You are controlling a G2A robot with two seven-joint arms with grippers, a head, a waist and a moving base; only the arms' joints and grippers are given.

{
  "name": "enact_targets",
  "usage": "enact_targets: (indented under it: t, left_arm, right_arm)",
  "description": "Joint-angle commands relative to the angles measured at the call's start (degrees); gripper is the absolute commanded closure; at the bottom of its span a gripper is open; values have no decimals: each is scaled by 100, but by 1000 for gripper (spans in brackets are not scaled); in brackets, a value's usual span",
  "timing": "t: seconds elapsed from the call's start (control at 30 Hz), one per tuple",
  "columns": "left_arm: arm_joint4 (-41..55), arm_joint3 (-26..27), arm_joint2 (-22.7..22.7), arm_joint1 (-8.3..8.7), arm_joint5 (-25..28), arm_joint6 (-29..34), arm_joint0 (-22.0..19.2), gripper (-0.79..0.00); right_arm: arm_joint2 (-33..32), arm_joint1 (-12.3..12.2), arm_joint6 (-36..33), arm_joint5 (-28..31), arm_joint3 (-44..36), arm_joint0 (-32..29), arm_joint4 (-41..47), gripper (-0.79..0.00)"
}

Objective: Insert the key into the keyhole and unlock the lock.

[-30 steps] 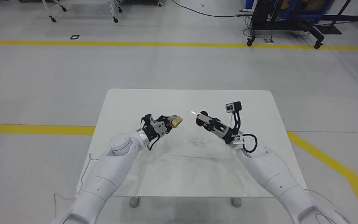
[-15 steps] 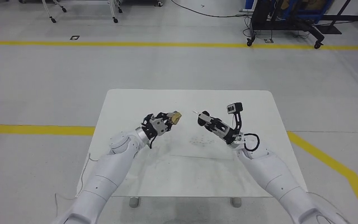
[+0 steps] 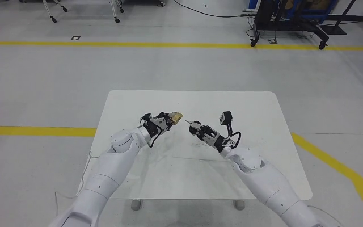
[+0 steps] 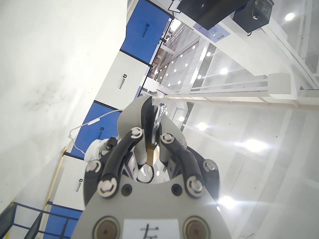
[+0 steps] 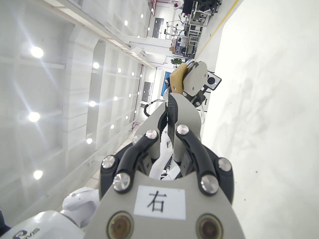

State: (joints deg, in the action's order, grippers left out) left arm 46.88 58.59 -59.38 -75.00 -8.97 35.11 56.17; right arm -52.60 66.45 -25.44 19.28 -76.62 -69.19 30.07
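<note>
A brass padlock is held above the white table, and my left gripper is shut on it. In the left wrist view the silver shackle and part of the brass body sit between the fingers. My right gripper is shut on the key, whose thin silver tip points at the padlock from a short way off. From the right wrist view, the padlock hangs just beyond my right gripper, clamped in the left gripper. The fingers hide the key there.
Both grippers hover over the middle of the table, which has faint dark scuffs on it. The table's far edge and right edge are well away. Yellow floor lines run beyond.
My right gripper has swung left and rolled its wrist, bringing the key's tip close to the padlock. The left gripper has shifted slightly with the padlock still in it.
</note>
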Motion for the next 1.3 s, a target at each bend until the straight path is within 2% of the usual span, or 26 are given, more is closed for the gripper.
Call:
enact_targets:
  t: [0.0, 0.17, 0.37, 0.77, 1.03, 1.27]
  left_arm:
    - [-132, 3, 1, 3, 44, -26, -11, 0]
    - [-222, 48, -12, -6, 176, -7, 24, 0]
    - [-368, 101, -39, -10, 321, -7, 55, 0]
    - [-539, 248, -2, -35, 209, -4, 154, 0]
    - [-634, 323, -23, -43, 202, -25, 197, 0]
    - [-934, 426, -95, -36, 522, -308, 250, 0]
  right_arm:
    - [-8, -3, 142, -314, -317, -94, -137, 0]
    - [-19, 15, 383, -880, -641, -153, -322, 0]
    - [-27, 53, 592, -954, -714, -182, -580, 0]
    - [-95, 113, 1184, -1178, -795, -230, -1346, 0]
    - [-152, 153, 1285, -1350, -858, -254, -1551, 0]
    - [-216, 177, 1395, -1453, -994, -306, -1808, 0]
